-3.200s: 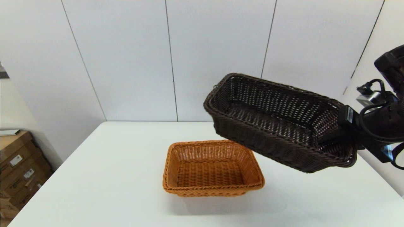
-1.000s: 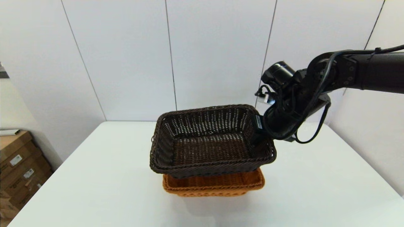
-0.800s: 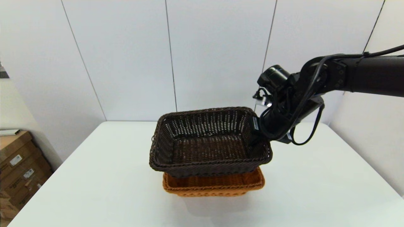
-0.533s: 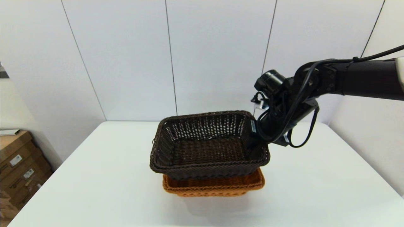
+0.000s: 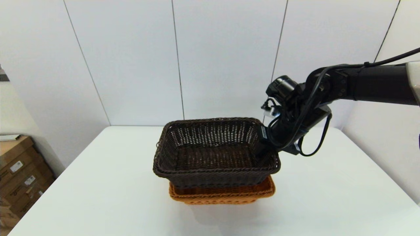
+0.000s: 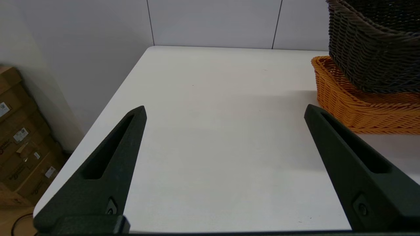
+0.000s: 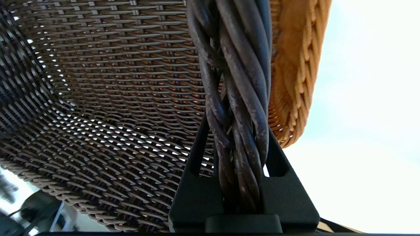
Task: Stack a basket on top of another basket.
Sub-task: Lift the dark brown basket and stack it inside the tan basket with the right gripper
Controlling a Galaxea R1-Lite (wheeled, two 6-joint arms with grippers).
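Observation:
The dark brown basket (image 5: 215, 152) hangs low over the orange basket (image 5: 223, 191), its bottom sunk inside the orange rim; whether they touch is unclear. My right gripper (image 5: 264, 146) is shut on the dark basket's right wall, with the braided rim (image 7: 236, 98) pinched between its black fingers (image 7: 193, 164). The orange basket (image 7: 295, 65) shows just behind that rim. The dark basket (image 6: 374, 42) and the orange basket (image 6: 357, 105) also appear at the edge of the left wrist view. My left gripper (image 6: 224, 113) hovers open over the table's left part, holding nothing.
The white table (image 5: 98, 183) ends at a wall behind the baskets. Cardboard boxes (image 5: 19, 170) stand on the floor off the table's left edge. The right arm (image 5: 370, 83) reaches in from the right above the table.
The right arm has carried the dark basket from high on the right to above the orange basket, levelled it, then lowered it into the orange rim over the last second.

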